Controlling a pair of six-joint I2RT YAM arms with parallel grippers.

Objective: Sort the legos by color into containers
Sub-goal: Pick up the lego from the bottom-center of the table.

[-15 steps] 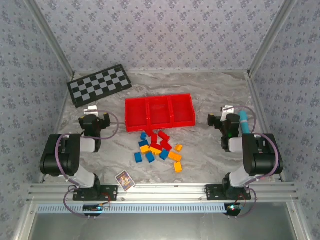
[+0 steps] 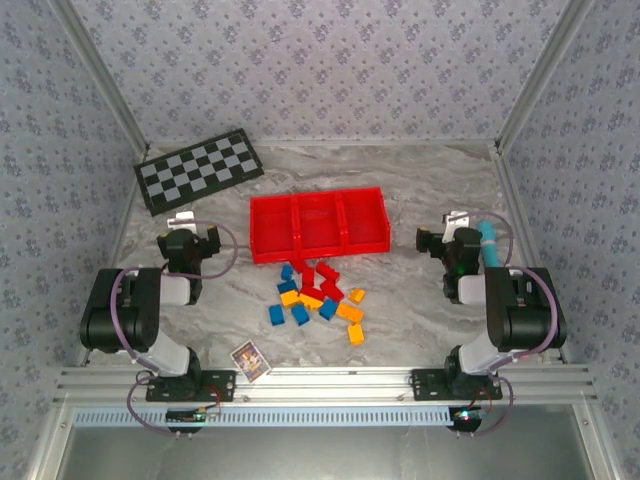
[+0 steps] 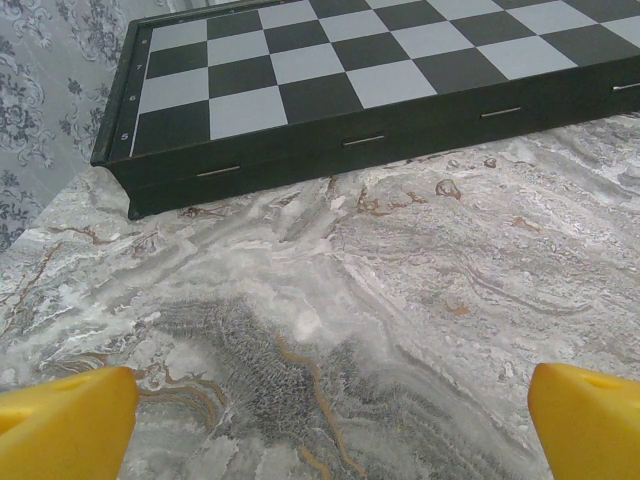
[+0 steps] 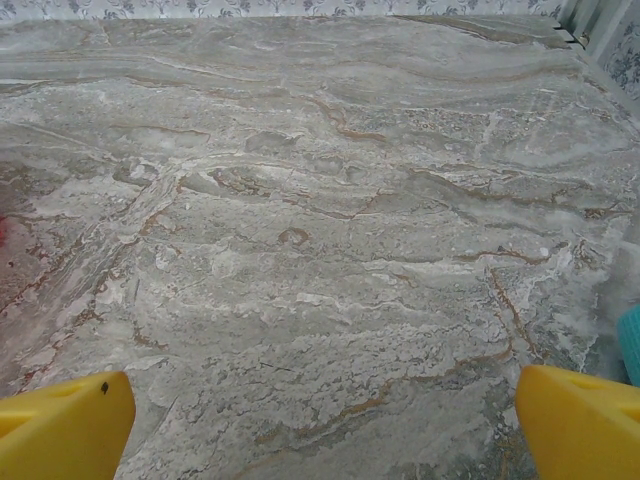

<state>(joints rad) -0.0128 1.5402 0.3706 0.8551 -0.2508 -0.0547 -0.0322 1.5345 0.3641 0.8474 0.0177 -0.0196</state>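
the table (image 2: 420,300) is grey marbled stuff with rusty veins, boxed in on three sides by walls (image 2: 320,70) papered in a small blue-grey flower print. a checkerboard (image 2: 198,168) lies in the far left corner, and a small picture card (image 2: 249,359) sits by the near edge.

the red tray (image 2: 320,251) sits mid-table, its long axis running left to right, the right end turned slightly away from the arms, and its three compartments side by side along that line. the legos (image 2: 318,295), blue, red and orange-yellow, lie in a loose scatter just in front of its near wall, between the arms, pointing every which way.

the left gripper (image 3: 330,420) faces the checkerboard, its yellow fingertips (image 3: 60,420) spread wide over bare table. the right gripper (image 4: 320,420) is likewise spread wide, holding nothing.
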